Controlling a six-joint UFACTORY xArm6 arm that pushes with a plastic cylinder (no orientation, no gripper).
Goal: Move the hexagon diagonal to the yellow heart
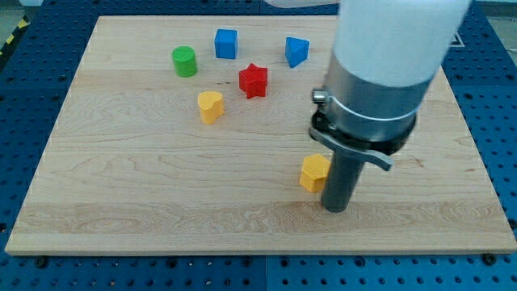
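Bright, even overhead light. Wooden board (161, 178) evenly lit, no glare. Soft short shadows at block bases, e.g. yellow hexagon (313, 172). White arm housing (396, 40) near-overexposed, slightly soft. Blocks sharp; no obvious edge distortion.

I am working in a robotics lab or test bench. A pale wooden board (161, 178) lies on a blue metal table (493, 105) drilled with a regular grid of mounting holes, the kind used for fixing equipment. Yellow-and-black hazard tape (14, 36) runs along the view's top left corner. Small coloured blocks sit on the board like test pieces.
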